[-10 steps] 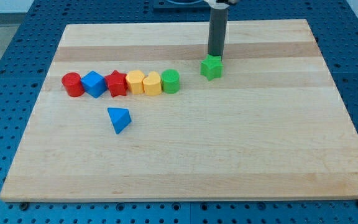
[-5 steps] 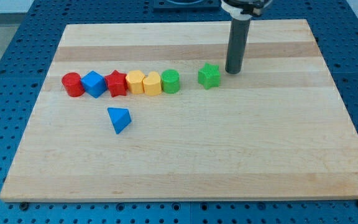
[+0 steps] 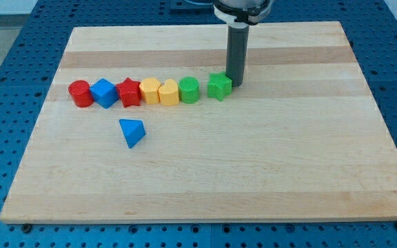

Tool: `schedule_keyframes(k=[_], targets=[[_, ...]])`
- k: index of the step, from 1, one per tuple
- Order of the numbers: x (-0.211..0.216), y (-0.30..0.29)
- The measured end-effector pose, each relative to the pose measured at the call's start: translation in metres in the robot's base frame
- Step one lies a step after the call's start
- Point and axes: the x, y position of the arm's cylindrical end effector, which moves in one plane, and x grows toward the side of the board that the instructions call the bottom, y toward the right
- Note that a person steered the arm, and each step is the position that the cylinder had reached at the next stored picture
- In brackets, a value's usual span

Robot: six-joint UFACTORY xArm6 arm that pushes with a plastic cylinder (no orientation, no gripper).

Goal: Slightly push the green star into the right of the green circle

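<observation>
We are pressing my tip [image 3: 236, 84], a bare rod with no jaws, at the green star's [image 3: 219, 87] three o'clock, aiming it at the green circle [image 3: 189, 90].

A pale wooden surface [image 3: 253, 172] fills most of the frame, resting on a blue perforated bench [image 3: 5, 83]. In its upper left half a row of blocks runs left to right: red circle [image 3: 80, 93], blue cube [image 3: 105, 92], red star [image 3: 129, 93], two yellow blocks [image 3: 149, 90] [image 3: 168, 91], green circle [image 3: 189, 89], then the green star [image 3: 219, 86] just beside it. A blue triangle [image 3: 132, 131] lies apart, lower left of centre.
</observation>
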Motion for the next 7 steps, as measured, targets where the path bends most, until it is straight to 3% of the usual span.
schedule_keyframes(k=[7], targets=[[0.016,-0.011]])
